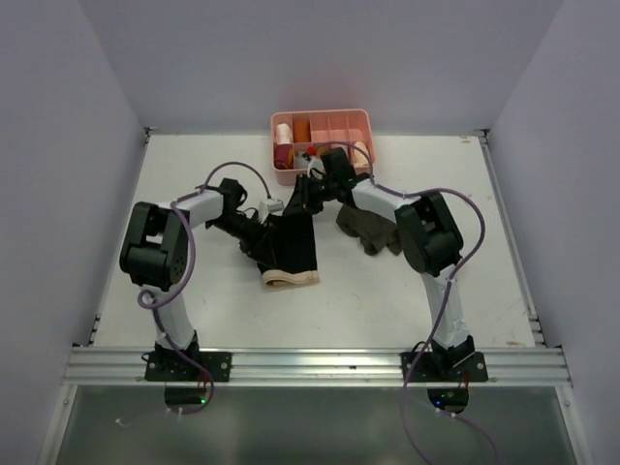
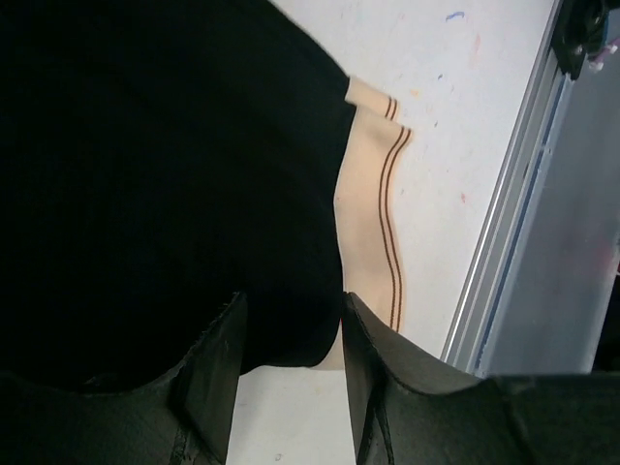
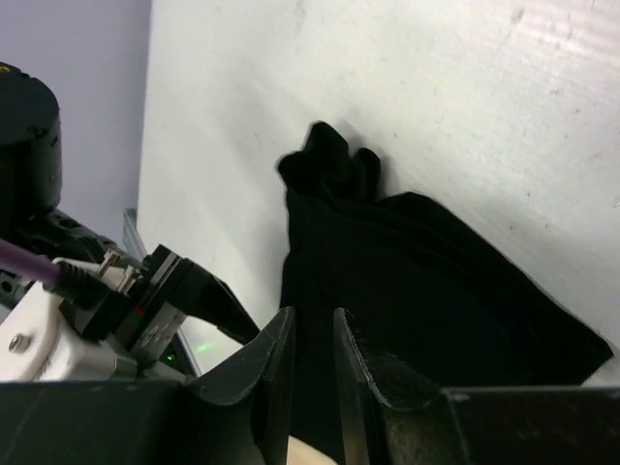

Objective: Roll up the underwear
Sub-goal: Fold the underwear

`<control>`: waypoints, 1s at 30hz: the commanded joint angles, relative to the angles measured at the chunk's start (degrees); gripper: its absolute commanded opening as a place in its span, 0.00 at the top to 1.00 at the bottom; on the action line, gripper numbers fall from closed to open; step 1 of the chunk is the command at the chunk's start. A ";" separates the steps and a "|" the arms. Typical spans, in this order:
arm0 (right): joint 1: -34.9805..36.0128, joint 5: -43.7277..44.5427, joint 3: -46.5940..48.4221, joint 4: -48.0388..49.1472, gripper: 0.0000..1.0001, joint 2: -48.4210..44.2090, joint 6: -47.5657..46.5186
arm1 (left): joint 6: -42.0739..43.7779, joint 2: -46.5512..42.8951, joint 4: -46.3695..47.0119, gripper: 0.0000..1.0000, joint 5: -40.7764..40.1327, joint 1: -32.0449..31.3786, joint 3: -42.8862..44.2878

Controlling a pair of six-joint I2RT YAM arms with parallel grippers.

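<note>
The underwear (image 1: 293, 244), black with a beige waistband (image 1: 291, 279), lies flat on the white table between the two arms. In the left wrist view its black cloth (image 2: 165, 174) fills the upper left and the waistband (image 2: 373, 223) runs down its right side. My left gripper (image 2: 291, 305) is open at the cloth's left edge (image 1: 260, 242), with black cloth and bare table showing between its fingers. My right gripper (image 1: 305, 199) is over the far edge. Its jaws (image 3: 312, 320) stand a narrow gap apart, with black cloth (image 3: 426, 281) showing behind them.
An olive-brown garment (image 1: 368, 229) lies crumpled just right of the underwear, under the right arm. A pink compartment bin (image 1: 363, 131) with small items stands at the back centre. An aluminium rail (image 1: 320, 363) runs along the near table edge.
</note>
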 commanded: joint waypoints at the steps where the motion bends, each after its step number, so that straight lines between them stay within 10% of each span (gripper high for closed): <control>1: 0.80 -1.71 1.85 -1.88 0.74 3.19 -2.09 | 1.82 2.74 -2.32 0.54 0.67 -0.41 -0.29; 18: 1.15 1.63 -26.80 1.46 0.79 -9.71 0.62 | 7.88 16.99 -7.60 0.55 -19.55 5.04 21.29; 24: 3.80 -3.30 -26.40 4.73 0.68 -18.06 9.33 | 8.59 16.84 -9.00 0.52 -12.80 6.18 34.67; 30: 0.72 -2.42 -16.19 -1.78 0.62 -20.10 5.38 | 4.38 7.97 -9.10 0.52 -1.02 10.22 30.49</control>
